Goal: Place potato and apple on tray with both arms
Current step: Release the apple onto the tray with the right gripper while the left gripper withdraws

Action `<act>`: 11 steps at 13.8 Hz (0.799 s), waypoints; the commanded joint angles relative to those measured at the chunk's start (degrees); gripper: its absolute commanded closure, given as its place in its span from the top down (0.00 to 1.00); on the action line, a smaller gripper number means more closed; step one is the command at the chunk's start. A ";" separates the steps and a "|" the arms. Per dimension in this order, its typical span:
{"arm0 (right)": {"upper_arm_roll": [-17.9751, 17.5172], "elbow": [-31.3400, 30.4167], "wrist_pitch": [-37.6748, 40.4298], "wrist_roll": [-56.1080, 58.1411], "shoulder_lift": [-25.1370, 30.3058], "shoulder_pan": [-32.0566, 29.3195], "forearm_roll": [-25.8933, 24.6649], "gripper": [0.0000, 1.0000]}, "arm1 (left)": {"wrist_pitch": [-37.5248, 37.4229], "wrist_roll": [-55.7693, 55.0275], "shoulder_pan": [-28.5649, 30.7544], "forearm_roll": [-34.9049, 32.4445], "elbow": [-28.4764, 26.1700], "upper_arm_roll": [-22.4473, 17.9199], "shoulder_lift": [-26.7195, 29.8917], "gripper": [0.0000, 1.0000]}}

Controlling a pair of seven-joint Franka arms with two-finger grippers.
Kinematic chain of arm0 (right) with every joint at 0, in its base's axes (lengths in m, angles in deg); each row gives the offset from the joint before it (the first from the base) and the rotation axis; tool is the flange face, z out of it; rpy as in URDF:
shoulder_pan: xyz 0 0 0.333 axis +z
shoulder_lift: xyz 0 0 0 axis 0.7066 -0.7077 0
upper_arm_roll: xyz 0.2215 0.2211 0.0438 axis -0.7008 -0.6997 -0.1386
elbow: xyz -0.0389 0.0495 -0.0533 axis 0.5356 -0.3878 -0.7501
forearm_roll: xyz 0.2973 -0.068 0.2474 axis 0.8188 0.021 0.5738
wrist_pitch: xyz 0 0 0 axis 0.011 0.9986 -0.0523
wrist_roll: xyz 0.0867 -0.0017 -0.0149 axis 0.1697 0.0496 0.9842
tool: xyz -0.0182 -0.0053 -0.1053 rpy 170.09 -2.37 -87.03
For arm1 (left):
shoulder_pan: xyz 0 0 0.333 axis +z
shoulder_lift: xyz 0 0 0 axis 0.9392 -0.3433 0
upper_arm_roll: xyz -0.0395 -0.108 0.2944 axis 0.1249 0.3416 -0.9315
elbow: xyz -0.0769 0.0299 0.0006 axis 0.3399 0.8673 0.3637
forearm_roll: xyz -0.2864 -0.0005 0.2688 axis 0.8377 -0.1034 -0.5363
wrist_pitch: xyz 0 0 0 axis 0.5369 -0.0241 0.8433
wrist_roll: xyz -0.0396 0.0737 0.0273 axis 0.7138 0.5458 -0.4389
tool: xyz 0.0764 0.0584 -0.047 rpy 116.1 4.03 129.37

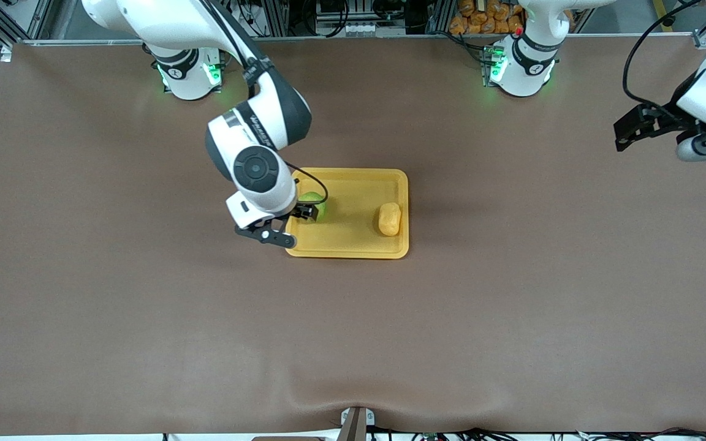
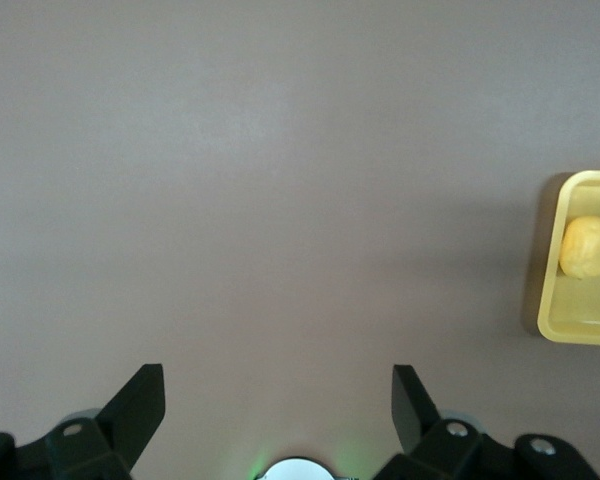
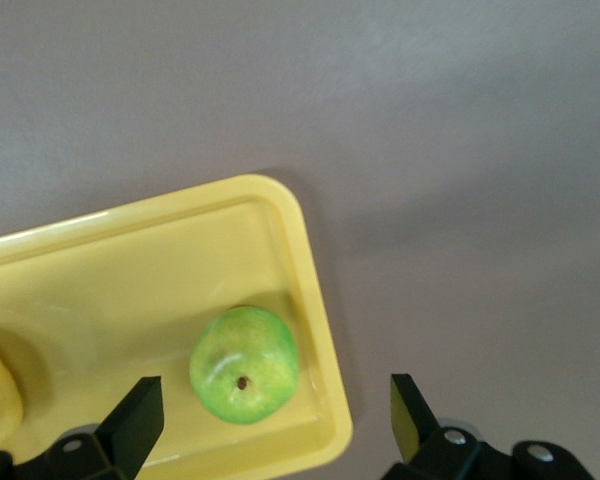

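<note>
Even, bright overhead light; soft shadows fall beside the tray (image 1: 353, 250) and under the right arm. Wrist views are slightly hazy, the tabletop (image 1: 144, 318) showing faint sheen.

Brown table (image 1: 144, 318), orange packets (image 1: 482, 15)

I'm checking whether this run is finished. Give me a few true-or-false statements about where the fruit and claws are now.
1. The apple lies in the tray. True.
2. The potato lies on the bare table. False: it lies in the tray too.
3. The right claw grips the apple. False: it is open, above the tray's rim beside the apple.
4. The left claw is open over the table at the left arm's end. True.
</note>
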 commanded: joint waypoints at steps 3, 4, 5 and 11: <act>-0.59 8.53 8.58 1.53 0.01 -4.47 0.40 1.00 | -1.70 0.81 -0.86 2.99 -2.02 -1.63 2.32 1.00; -0.68 10.37 10.78 1.62 0.01 -5.97 0.40 1.00 | -1.61 0.72 -0.95 2.91 -1.93 -1.37 2.15 1.00; -0.59 11.87 12.89 1.71 0.01 -6.94 0.31 1.00 | -1.61 0.72 -1.03 2.91 -1.93 -1.19 2.06 1.00; -0.42 16.46 20.20 2.41 2.73 -13.18 -0.65 1.00 | -2.57 0.63 -0.59 2.99 -1.93 -1.37 2.67 1.00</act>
